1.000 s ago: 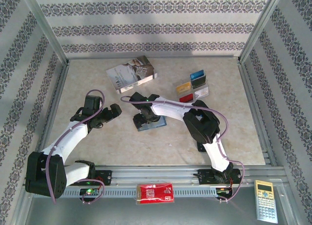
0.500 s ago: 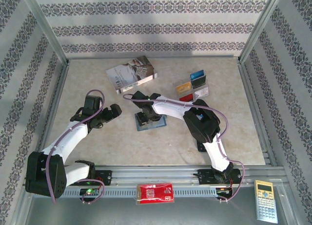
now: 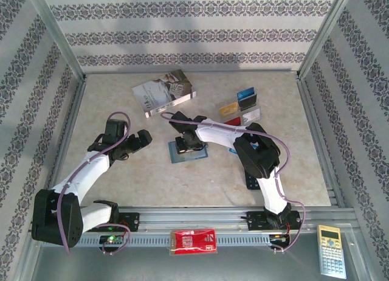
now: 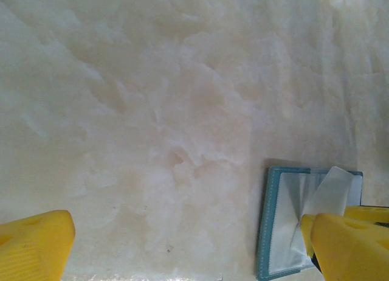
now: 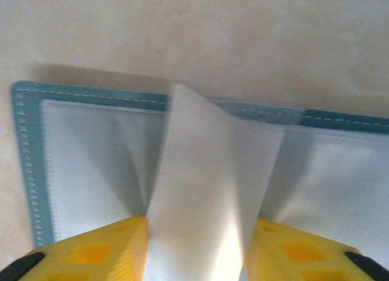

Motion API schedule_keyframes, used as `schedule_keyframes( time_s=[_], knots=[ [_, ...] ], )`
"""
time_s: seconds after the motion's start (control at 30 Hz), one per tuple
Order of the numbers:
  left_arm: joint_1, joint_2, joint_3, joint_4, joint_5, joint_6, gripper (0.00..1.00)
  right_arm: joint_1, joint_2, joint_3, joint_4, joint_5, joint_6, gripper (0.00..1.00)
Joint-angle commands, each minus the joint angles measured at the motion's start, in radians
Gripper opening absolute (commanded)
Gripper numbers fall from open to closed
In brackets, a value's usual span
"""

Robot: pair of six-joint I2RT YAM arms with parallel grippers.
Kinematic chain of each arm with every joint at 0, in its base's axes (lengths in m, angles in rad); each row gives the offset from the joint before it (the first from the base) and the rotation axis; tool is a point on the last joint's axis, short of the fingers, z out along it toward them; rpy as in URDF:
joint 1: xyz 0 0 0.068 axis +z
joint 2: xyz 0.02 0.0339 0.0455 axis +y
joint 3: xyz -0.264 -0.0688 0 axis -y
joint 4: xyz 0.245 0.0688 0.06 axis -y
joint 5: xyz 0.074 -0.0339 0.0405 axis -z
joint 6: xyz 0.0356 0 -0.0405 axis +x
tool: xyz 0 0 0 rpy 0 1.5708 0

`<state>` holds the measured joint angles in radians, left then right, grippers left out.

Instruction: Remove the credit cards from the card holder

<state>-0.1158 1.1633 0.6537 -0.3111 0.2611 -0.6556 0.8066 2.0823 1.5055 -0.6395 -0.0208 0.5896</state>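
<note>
The card holder (image 3: 182,156) lies open at the table's middle, blue-grey with clear pockets (image 5: 91,153). My right gripper (image 3: 187,143) is down on it. In the right wrist view its yellow fingers (image 5: 103,250) press both edges of one translucent pocket leaf (image 5: 197,171), which stands up from the holder; my right gripper (image 5: 196,223) is half open around that leaf. Yellow (image 3: 228,107), blue (image 3: 246,98) and red (image 3: 231,121) cards lie at the back right. My left gripper (image 3: 144,137) hovers open left of the holder (image 4: 273,232), nothing between its fingers (image 4: 33,241).
A grey-white book (image 3: 164,92) lies at the back, just beyond the right arm. A clear sleeve (image 3: 251,115) sits beside the loose cards. A red packet (image 3: 193,239) and a calculator (image 3: 331,250) rest at the near rail, outside the table.
My right gripper has shifted right and slightly back over the holder, uncovering more of its near left corner. The left arm has stayed still.
</note>
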Motion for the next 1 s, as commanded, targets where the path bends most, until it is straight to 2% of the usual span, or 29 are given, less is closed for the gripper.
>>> schedule_keyframes(
  time_s=[0.0, 0.27, 0.4, 0.5, 0.6, 0.7, 0.83, 0.97],
  knots=[
    [0.012, -0.021, 0.073, -0.039, -0.009, 0.005, 1.00, -0.017, -0.109, -0.015, 0.004, 0.042, 0.090, 0.52],
    [0.014, -0.082, 0.200, -0.101, -0.185, 0.080, 1.00, -0.079, -0.413, -0.117, 0.093, 0.215, 0.091, 0.77],
    [0.014, -0.130, 0.207, -0.071, -0.312, 0.139, 1.00, -0.138, -0.582, -0.238, 0.140, 0.396, 0.004, 0.97],
    [0.016, -0.171, 0.174, -0.003, -0.421, 0.184, 1.00, -0.198, -0.716, -0.348, 0.215, 0.510, -0.078, 0.98],
    [0.018, -0.210, 0.116, 0.093, -0.522, 0.241, 1.00, -0.286, -0.847, -0.463, 0.300, 0.546, -0.166, 0.98],
    [0.018, -0.229, 0.041, 0.208, -0.661, 0.282, 1.00, -0.377, -0.958, -0.611, 0.457, 0.572, -0.258, 0.98],
    [0.021, -0.225, -0.075, 0.407, -0.825, 0.374, 1.00, -0.532, -1.059, -0.815, 0.673, 0.537, -0.322, 0.98],
    [0.027, -0.182, -0.189, 0.616, -0.880, 0.480, 1.00, -0.659, -1.099, -0.976, 0.859, 0.483, -0.369, 0.98]
  ],
)
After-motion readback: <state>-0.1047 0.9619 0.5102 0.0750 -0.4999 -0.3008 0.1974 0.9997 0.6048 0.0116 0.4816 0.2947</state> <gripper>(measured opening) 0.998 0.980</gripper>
